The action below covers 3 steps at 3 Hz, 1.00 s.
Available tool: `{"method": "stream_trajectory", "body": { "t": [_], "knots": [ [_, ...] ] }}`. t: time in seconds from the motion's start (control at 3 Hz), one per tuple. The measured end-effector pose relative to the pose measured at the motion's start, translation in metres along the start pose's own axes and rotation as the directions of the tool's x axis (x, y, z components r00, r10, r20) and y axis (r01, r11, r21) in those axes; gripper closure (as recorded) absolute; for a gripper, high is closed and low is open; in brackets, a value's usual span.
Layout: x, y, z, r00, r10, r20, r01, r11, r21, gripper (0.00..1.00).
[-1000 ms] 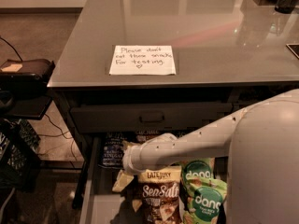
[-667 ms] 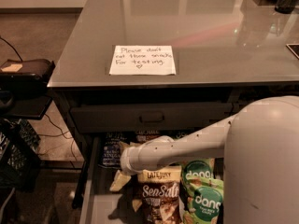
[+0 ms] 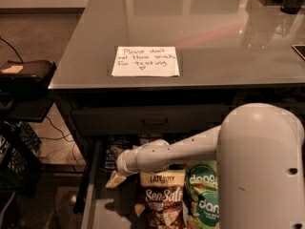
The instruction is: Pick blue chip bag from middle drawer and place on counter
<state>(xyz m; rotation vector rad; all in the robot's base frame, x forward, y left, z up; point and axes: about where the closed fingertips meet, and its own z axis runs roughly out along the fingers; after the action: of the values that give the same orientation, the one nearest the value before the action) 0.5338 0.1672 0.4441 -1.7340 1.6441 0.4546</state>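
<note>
Shift: arm [image 3: 181,151] has slid a little leftward over the last second, and its white housing now fills more of the lower right corner.
Arm: reaches from that housing straight across to the left, roughly level above the open drawer [image 3: 100,213], with the wrist bent down at the left end.
Gripper [image 3: 115,179]: cream tip points down and left into the drawer's left part, near the left rail; it is still mostly open; whether it is starting to close cannot be told.
Blue bag [image 3: 113,149]: lies at the drawer's back left, just behind the wrist and farther back than the gripper, partly hidden; its lettering cannot be read.
Counter [image 3: 214,46]: glossy grey, bearing a white note [image 3: 145,61] handwritten "Please don't eat these snacks. For testing", with a small heart.
Brown bag [image 3: 161,199]: printed "LATE JULY" and "Sea Salt", under the arm mid-drawer.
Green bag [image 3: 202,202]: printed "dang", touching the brown bag's right side.
</note>
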Motion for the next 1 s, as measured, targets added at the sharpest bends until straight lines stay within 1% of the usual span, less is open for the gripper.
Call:
{"method": "stream_trajectory", "body": {
  "t": [0.33,0.67,1.0],
  "knots": [
    [0.003,-0.011,0.016,0.999,-0.039,0.0,0.039,0.9991,0.017,0.32],
    [0.008,-0.024,0.023,0.997,-0.072,-0.023,0.073,0.9963,0.046,0.32],
    [0.017,-0.036,0.03,0.994,-0.091,-0.064,0.096,0.9919,0.083,0.35]
  ]
}}
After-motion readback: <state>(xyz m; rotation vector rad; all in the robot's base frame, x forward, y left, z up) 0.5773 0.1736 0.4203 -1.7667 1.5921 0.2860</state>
